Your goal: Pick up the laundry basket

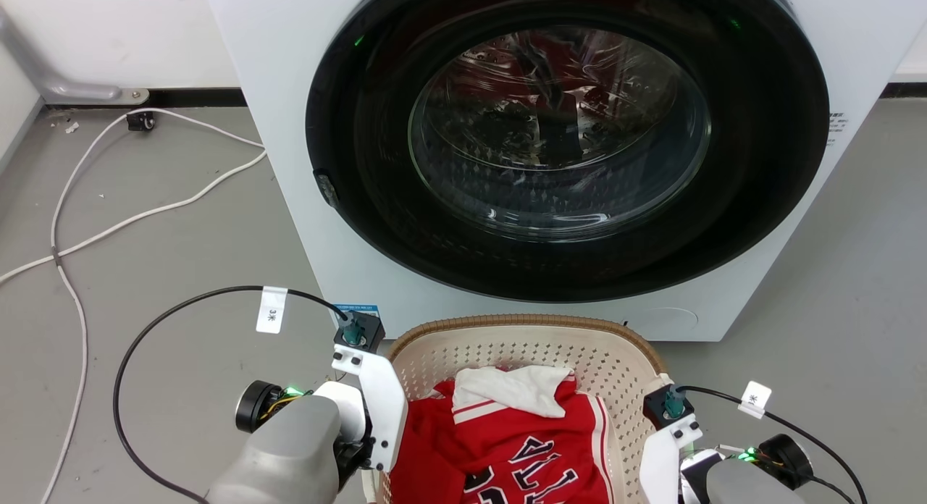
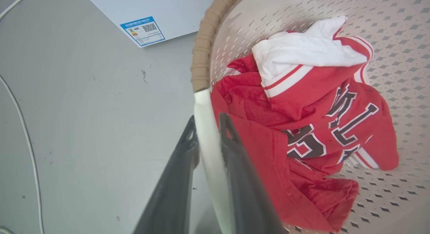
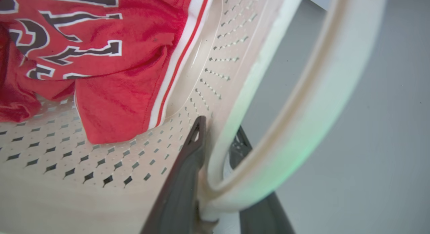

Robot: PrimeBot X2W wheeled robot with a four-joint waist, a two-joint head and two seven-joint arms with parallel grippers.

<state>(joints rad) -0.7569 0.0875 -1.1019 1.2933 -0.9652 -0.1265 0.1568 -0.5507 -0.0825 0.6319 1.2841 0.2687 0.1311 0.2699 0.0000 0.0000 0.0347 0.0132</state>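
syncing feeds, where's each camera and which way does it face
Head view: on the head, facing down at washer and laundry basket; left forearm and right forearm show.
Left wrist view: on the left wrist, along the left gripper, shut on the basket's rim.
Right wrist view: on the right wrist, along the right gripper, shut on the basket's wall.
Both wrist views share the red jersey.

A white front-loading washing machine (image 1: 290,164) stands at the far centre on the grey floor (image 1: 833,272), its round dark-rimmed glass door (image 1: 558,135) shut. White cables (image 1: 130,218) trail at the left. Near, a white cloth (image 1: 518,388) lies on a crumpled red jersey (image 1: 507,446).
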